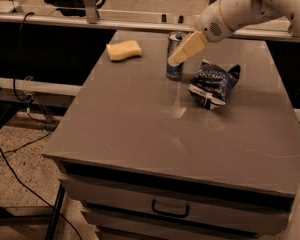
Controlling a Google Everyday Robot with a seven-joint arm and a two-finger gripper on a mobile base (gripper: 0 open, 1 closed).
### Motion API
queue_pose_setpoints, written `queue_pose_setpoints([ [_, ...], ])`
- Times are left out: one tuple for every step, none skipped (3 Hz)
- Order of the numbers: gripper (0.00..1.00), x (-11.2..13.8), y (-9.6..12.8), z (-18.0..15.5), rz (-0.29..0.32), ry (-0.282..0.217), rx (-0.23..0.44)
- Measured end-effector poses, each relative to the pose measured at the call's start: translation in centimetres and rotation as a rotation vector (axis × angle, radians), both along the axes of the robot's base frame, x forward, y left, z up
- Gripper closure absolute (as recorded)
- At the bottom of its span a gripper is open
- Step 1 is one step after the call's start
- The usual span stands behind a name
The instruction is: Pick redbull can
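Observation:
The redbull can (173,70) stands upright on the grey table (140,119), near the far middle. It is slim, silver and blue, with a silver top. My gripper (178,57) comes in from the upper right on a white arm (240,6), and its cream fingers (187,47) overlap the right side of the can's upper half. I cannot tell whether they touch the can.
A wrinkly dark blue and white snack bag (213,83) lies just right of the can. A yellow sponge (123,50) lies at the far left of the table. A drawer with a handle (170,209) is below the front edge. Cables hang at the left.

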State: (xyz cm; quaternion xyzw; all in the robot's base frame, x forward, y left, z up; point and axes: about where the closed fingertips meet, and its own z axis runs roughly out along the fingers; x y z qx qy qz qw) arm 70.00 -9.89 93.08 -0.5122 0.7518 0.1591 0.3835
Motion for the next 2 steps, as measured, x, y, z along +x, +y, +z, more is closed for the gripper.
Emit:
queue_pose_setpoints([
  [0.15,1.04,0.44,-0.92,-0.009,0.018,0.027],
  [0.38,1.63,0.44,-1.46,-0.013,0.031,0.045],
])
